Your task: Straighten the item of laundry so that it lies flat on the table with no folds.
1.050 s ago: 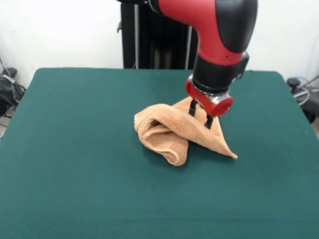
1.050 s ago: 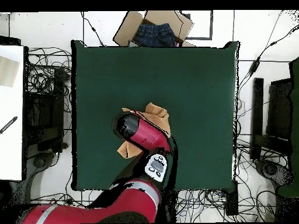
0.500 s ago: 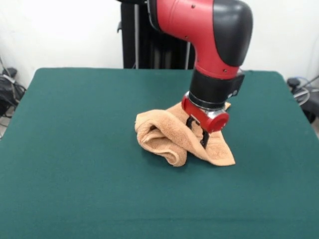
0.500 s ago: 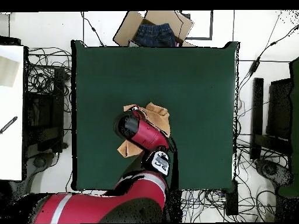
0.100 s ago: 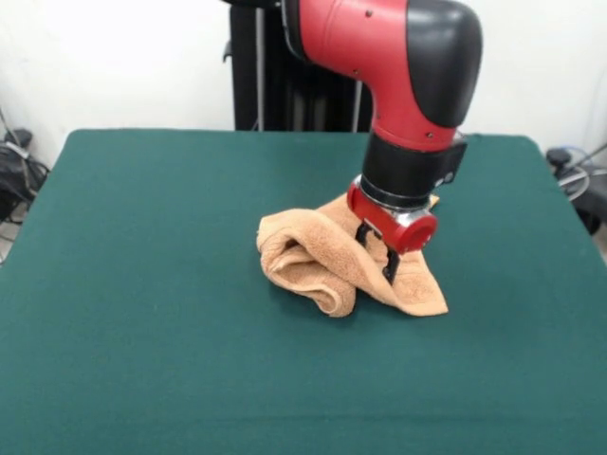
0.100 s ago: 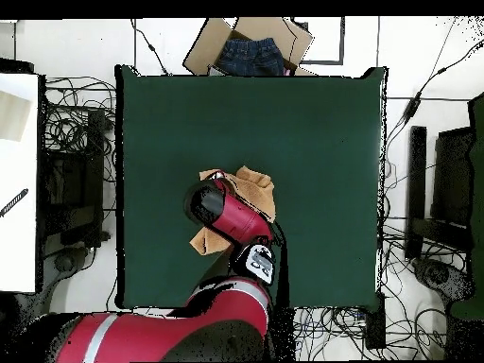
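Since a second ago the arm [image 5: 398,66] has come down and shifted a bit toward the front view's left, so the gripper [image 5: 377,253] now sits lower against the towel [image 5: 313,251]; over the last half second almost nothing has changed. Towel's flat flap has also spread out, its pointed corner now blunter.

Towel is near the middle of the table [image 5: 142,284], crumpled, not flat. In the front view one thick rolled fold humps up on the left side, with a flatter flap running out to the lower right under the gripper. Two black fingers [image 5: 390,264] poke down from the red wrist ring, a small gap between them, tips on or in the cloth. Can't tell if they are pinching cloth or only touching it.

Overhead view: arm [image 6: 227,213] covers most of the towel [image 6: 257,189]; cloth shows above the arm's right side and a small bit at its lower left. Gripper itself hidden there. Green table [image 6: 312,123] bare elsewhere. Cardboard box [image 6: 248,43] with dark blue clothing sits off the table's far edge.
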Motion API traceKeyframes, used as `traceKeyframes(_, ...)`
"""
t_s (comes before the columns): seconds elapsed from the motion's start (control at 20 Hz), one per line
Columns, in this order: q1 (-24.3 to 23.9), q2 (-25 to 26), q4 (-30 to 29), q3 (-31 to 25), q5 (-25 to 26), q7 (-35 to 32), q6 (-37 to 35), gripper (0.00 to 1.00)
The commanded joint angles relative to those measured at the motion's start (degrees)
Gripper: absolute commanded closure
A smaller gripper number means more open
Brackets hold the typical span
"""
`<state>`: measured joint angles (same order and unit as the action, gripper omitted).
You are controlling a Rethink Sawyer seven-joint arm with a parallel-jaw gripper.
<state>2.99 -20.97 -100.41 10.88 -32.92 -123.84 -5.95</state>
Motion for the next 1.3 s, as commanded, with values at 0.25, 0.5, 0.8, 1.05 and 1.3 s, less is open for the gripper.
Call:
traceKeyframes(0.25, 2.7, -2.5, -2.3, -2.9, -2.3, -12.9, -3.9, 0.0)
traceKeyframes(0.5, 6.6, -4.9, 0.7, 2.8, -2.3, -13.9, -11.4, 0.0)
traceKeyframes(0.8, 6.6, -4.8, 3.5, 4.6, -1.3, -12.3, -14.1, 0.0)
traceKeyframes(1.05, 5.0, -4.6, 3.5, 3.1, -1.0, -11.0, -12.6, 0.0)
traceKeyframes(1.3, 1.7, -3.9, 2.9, -0.7, -0.8, -9.3, -8.8, 0.0)
